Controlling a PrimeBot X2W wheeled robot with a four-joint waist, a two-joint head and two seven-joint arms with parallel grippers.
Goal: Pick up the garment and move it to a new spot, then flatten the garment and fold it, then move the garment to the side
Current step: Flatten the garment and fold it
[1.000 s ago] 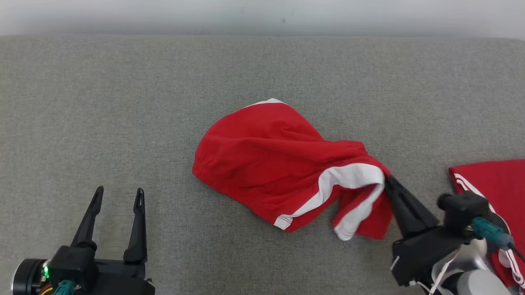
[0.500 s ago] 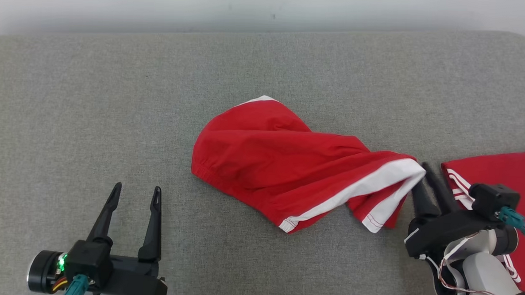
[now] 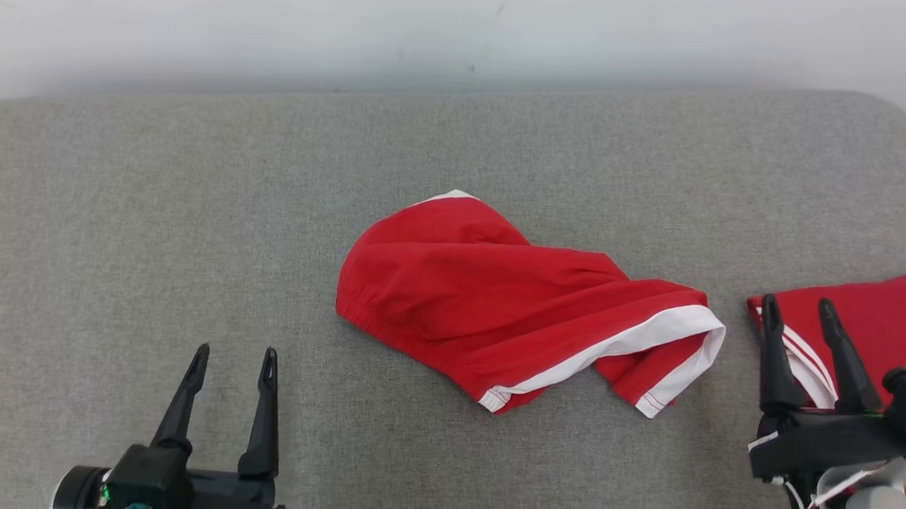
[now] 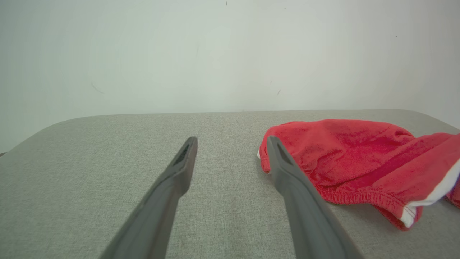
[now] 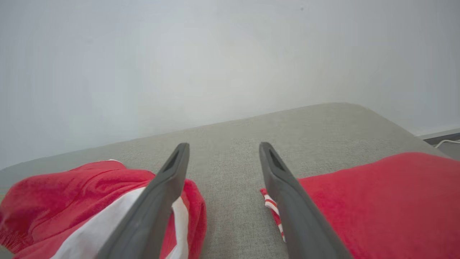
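Observation:
The garment (image 3: pixel 496 310) is a pair of red shorts with white side stripes, lying crumpled in the middle of the grey cushioned surface (image 3: pixel 195 197). Its elastic waistband faces left and its white-edged leg end (image 3: pixel 686 341) points right. It also lies to the right in the left wrist view (image 4: pixel 345 151) and at lower left in the right wrist view (image 5: pixel 90 194). My right gripper (image 3: pixel 798 308) stands open just right of the leg end, holding nothing. At lower left, well short of the waistband, my left gripper (image 3: pixel 234 353) is open and empty.
A second red cloth with thin white stripes (image 3: pixel 878 319) lies flat at the right edge, partly under my right gripper (image 5: pixel 222 149). A pale wall (image 3: pixel 432 24) rises behind the surface. The surface's rounded right corner (image 3: pixel 902 121) is close by.
My right gripper opened and let go of the garment's leg end, then drew back to the right. The leg end now lies on the surface. The head camera shifted slightly.

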